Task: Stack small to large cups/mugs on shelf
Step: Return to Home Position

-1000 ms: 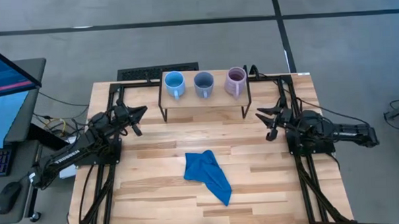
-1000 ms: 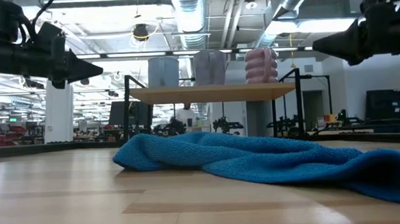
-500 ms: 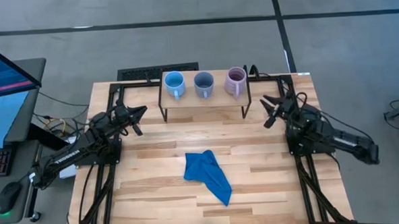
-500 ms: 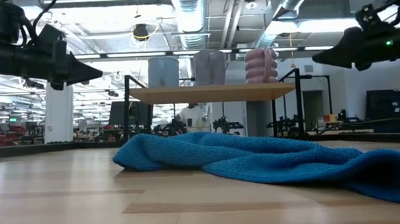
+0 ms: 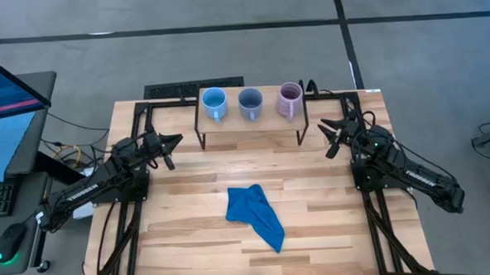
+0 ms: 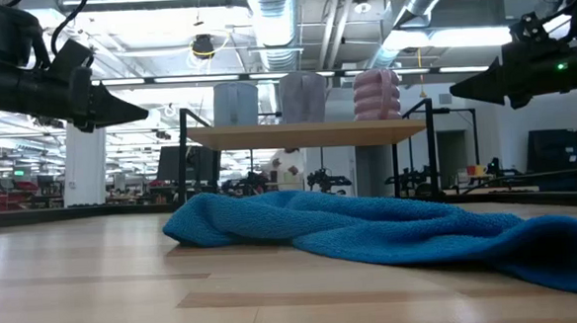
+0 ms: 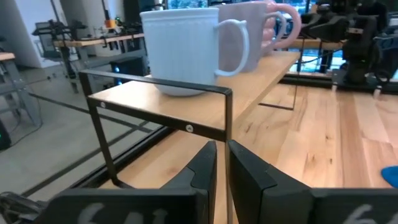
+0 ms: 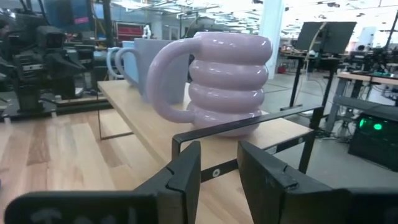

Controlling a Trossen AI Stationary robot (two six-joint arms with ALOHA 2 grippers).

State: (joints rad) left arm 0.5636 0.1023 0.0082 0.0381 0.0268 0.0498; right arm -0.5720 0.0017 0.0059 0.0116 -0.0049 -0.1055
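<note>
The left gripper (image 5: 170,146) hangs empty beside the shelf (image 5: 253,125) end where the light blue mug (image 5: 214,103) stands, its fingers almost together. The right gripper (image 5: 331,139) hangs empty beside the other end, near the purple mug (image 5: 290,100), fingers a little apart. The grey-blue mug (image 5: 250,102) stands between those two mugs.

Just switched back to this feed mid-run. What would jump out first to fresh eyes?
Three mugs stand in a row on the shelf at the table's far edge: light blue mug, grey-blue mug, purple mug, left to right from above. A crumpled blue cloth lies mid-table in front of it. The left claw and right claw hover off either end of the shelf, holding nothing.
</note>
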